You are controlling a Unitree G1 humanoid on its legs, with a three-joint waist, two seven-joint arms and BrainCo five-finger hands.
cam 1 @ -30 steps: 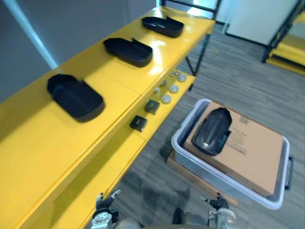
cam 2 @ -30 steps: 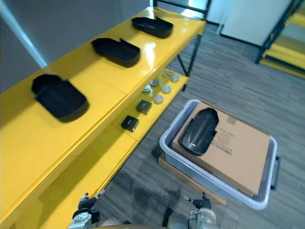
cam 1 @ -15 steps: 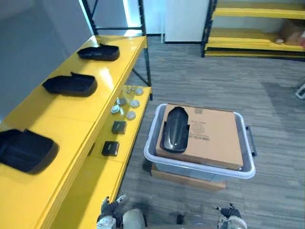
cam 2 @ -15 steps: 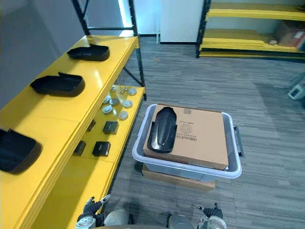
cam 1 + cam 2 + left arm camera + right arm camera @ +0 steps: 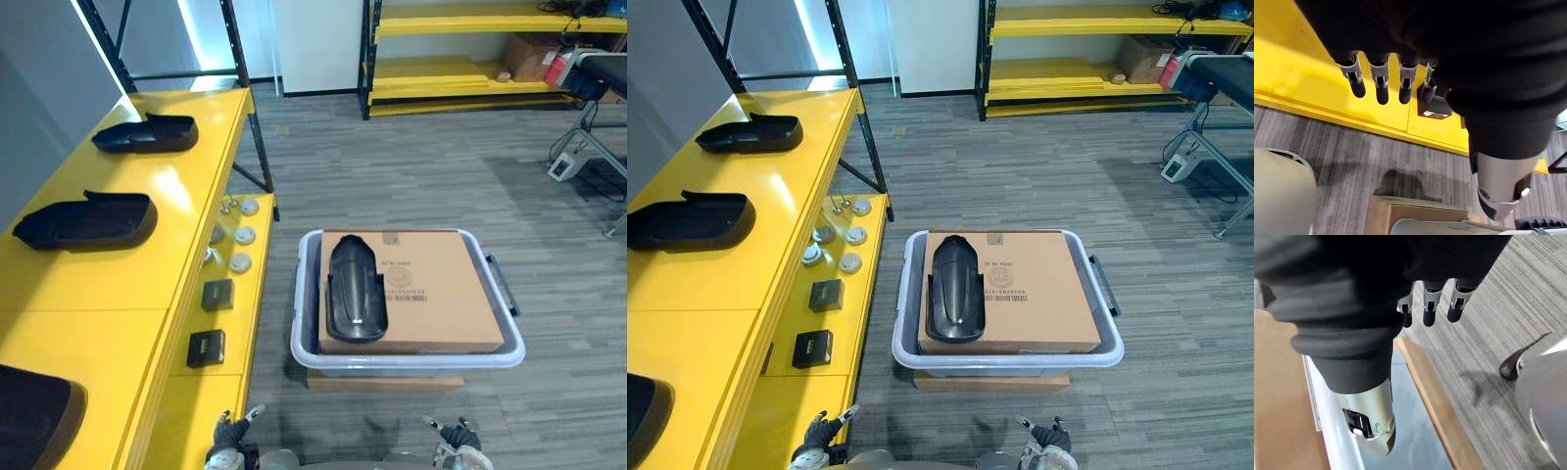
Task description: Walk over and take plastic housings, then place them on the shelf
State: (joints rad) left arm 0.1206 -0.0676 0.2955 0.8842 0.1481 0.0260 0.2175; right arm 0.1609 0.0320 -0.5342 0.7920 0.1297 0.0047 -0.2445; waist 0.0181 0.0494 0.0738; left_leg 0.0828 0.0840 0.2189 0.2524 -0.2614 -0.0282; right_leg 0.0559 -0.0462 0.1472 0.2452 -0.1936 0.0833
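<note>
A black plastic housing (image 5: 355,290) lies lengthwise on the left part of a cardboard box (image 5: 436,294). The box sits inside a pale grey bin (image 5: 402,359) on the floor straight ahead. Three more black housings rest on the yellow shelf (image 5: 147,255) to the left: a far one (image 5: 145,134), a middle one (image 5: 86,220) and a near one (image 5: 34,421) cut by the view's edge. My left hand (image 5: 227,438) and right hand (image 5: 456,436) hang low at the bottom of the view, well short of the bin. Both are open and empty, with the fingers (image 5: 1381,85) and fingers (image 5: 1430,308) straight.
The shelf's lower level carries two small black boxes (image 5: 217,294) (image 5: 206,348) and several round silver parts (image 5: 240,235). A flat cardboard piece (image 5: 382,382) lies under the bin. More yellow racks (image 5: 460,59) stand at the back, a metal stand (image 5: 588,117) at the right.
The whole picture has swung round, so the camera moved: the bin now sits centred and squared ahead, the shelf runs along the left. The hands still hang low and empty.
</note>
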